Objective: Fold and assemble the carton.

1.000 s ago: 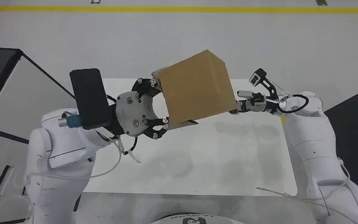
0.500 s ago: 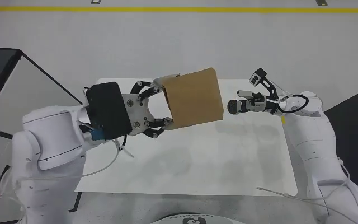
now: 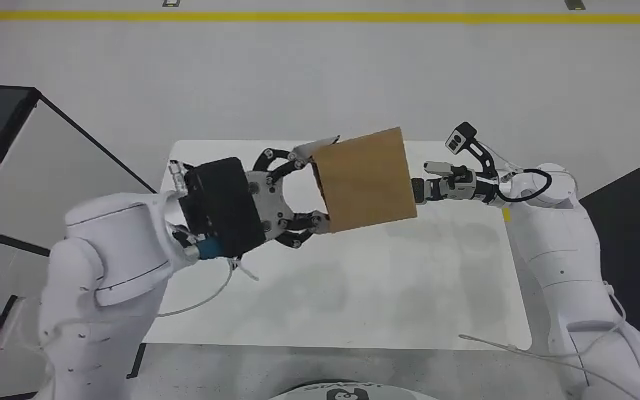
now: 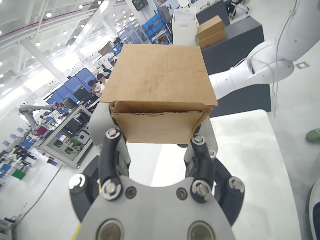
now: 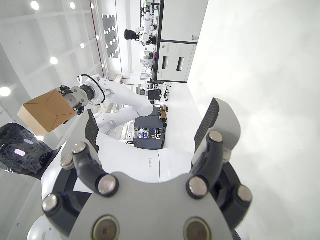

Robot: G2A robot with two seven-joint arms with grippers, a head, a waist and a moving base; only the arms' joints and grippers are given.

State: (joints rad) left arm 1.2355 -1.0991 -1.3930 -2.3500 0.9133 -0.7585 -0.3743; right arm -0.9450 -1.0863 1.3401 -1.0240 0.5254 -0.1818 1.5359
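**Holding carton aloft in left claw**

My left claw [image 4: 155,126] is closed on one end of the brown carton [image 3: 365,180], with a finger pressed to each opposite side. The carton is squared into a box and hangs above the white table [image 3: 400,290], clear of its surface. My right claw [image 5: 150,123] stands wide open with nothing in it, apart from the carton, on the side opposite my left claw.

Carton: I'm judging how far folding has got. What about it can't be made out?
Far end of the carton: left wrist view, behind its own top panel.
Underside: top view, covered by the upper face.
Left pincer tips: left wrist view, behind the carton's near end.
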